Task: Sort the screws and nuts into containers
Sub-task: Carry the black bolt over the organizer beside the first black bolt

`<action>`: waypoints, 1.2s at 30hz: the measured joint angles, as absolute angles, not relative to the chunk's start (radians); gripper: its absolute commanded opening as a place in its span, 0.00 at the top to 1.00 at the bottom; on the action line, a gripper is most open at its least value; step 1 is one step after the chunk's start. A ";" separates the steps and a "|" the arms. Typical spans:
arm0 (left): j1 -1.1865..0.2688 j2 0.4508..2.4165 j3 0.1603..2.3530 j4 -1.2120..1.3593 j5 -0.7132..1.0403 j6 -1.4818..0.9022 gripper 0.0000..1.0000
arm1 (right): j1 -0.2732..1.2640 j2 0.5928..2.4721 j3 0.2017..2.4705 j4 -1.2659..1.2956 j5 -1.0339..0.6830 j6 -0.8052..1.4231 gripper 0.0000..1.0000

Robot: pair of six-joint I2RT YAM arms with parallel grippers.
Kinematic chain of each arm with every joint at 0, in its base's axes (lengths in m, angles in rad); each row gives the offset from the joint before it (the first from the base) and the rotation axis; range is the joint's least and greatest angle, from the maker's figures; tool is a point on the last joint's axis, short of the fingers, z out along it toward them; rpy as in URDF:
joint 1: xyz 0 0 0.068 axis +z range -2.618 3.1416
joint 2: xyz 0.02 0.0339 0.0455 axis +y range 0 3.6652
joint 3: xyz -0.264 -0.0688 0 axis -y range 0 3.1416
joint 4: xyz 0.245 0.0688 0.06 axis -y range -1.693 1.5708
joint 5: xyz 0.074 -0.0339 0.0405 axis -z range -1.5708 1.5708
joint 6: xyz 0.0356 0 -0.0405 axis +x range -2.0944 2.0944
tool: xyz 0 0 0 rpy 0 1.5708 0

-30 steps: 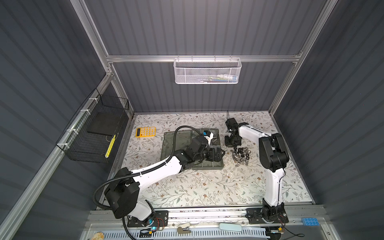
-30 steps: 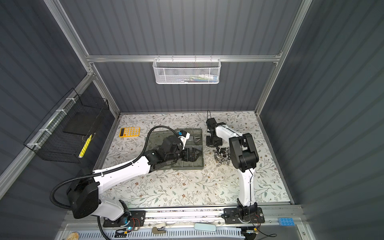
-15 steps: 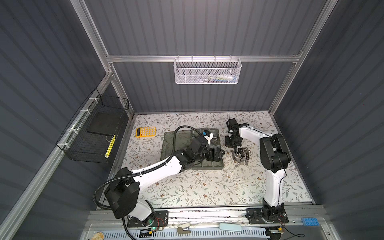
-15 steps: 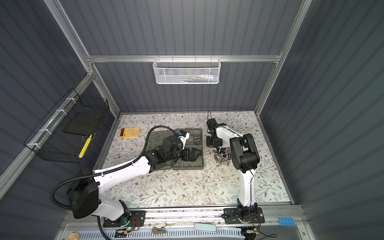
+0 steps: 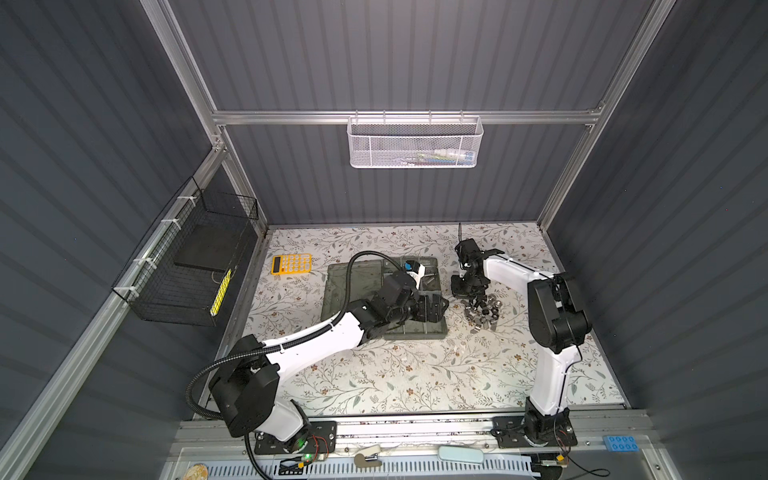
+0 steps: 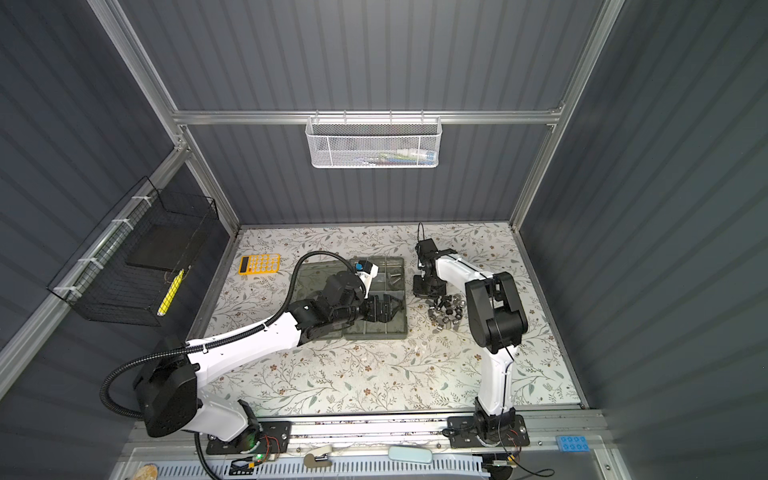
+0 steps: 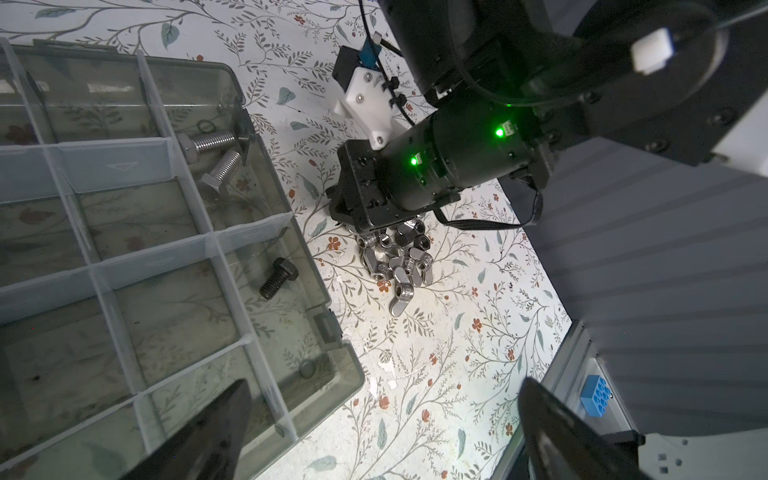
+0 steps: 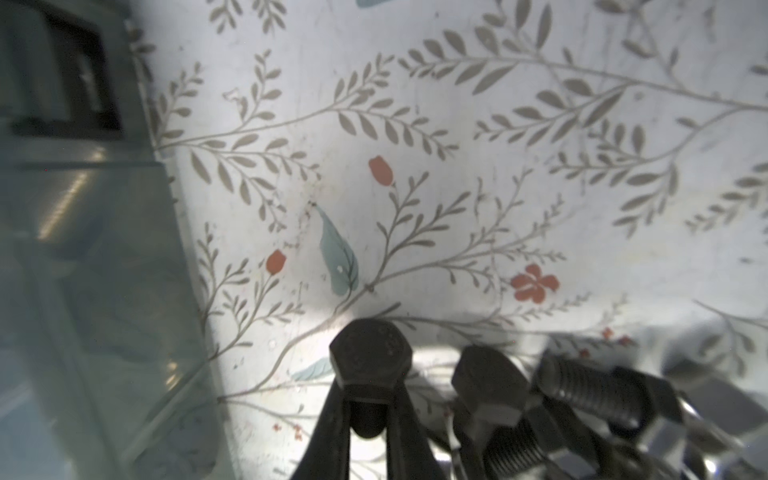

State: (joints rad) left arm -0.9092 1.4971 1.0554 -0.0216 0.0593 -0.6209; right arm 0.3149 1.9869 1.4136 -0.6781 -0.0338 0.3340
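My right gripper (image 8: 370,409) is shut on a black hex-head screw (image 8: 370,353), low over the mat at the edge of the pile of screws and nuts (image 5: 482,309) (image 6: 446,309) (image 7: 395,257). Two more black screws (image 8: 490,386) lie right beside it. The grey-green organizer case (image 5: 415,330) (image 6: 374,332) sits just left of the pile. Its containers hold two silver screws (image 7: 212,162) in one cell and a black screw (image 7: 278,277) in the cell beside it. My left gripper (image 5: 432,307) (image 7: 382,432) hangs open and empty over the case's right edge.
The case's flat lid (image 5: 357,282) lies open to the left. A yellow calculator (image 5: 291,263) sits at the back left. A black wire basket (image 5: 187,262) hangs on the left wall, a white mesh basket (image 5: 415,143) on the back rail. The case wall (image 8: 83,249) is near the right gripper.
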 measured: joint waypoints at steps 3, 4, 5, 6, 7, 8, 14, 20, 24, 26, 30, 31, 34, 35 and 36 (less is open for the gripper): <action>-0.909 1.497 1.055 -0.022 0.059 -0.621 0.00 | 0.315 1.958 1.405 -0.678 -0.043 0.338 1.00; -0.909 1.497 1.055 -0.022 0.059 -0.621 0.00 | 0.315 1.945 1.400 -0.679 -0.047 0.340 1.00; -0.909 1.497 1.055 -0.022 0.059 -0.621 0.00 | 0.315 1.935 1.397 -0.680 -0.050 0.340 1.00; -0.908 1.497 1.055 -0.022 0.059 -0.621 0.00 | 0.315 1.923 1.395 -0.683 -0.054 0.341 1.00; -0.907 1.497 1.055 -0.022 0.059 -0.621 0.00 | 0.315 1.911 1.394 -0.683 -0.058 0.344 1.00; -0.902 1.496 1.055 -0.023 0.059 -0.621 0.00 | 0.315 1.897 1.393 -0.686 -0.063 0.346 1.00; -0.866 1.449 1.054 -0.047 0.063 -0.621 0.00 | 0.319 1.802 1.393 -0.699 -0.105 0.367 1.00; -0.823 1.359 1.023 -0.048 0.071 -0.634 0.00 | 0.356 1.727 1.389 -0.704 -0.149 0.392 1.00; -0.807 1.317 0.989 -0.055 0.071 -0.644 0.00 | 0.402 1.705 1.380 -0.706 -0.158 0.406 1.00; -0.804 1.297 0.966 -0.062 0.071 -0.649 0.00 | 0.427 1.699 1.370 -0.704 -0.159 0.416 1.00; -0.803 1.267 0.927 -0.073 0.074 -0.660 0.00 | 0.471 1.689 1.335 -0.701 -0.159 0.435 1.00; -0.803 1.260 0.914 -0.071 0.077 -0.667 0.00 | 0.483 1.688 1.320 -0.698 -0.158 0.442 1.00; -0.803 1.239 0.871 -0.065 0.087 -0.685 0.00 | 0.513 1.687 1.278 -0.688 -0.159 0.458 1.00; -0.803 1.235 0.858 -0.065 0.090 -0.693 0.00 | 0.523 1.687 1.264 -0.685 -0.159 0.464 1.00; -0.803 1.234 0.846 -0.062 0.091 -0.698 0.00 | 0.533 1.687 1.253 -0.680 -0.159 0.470 1.00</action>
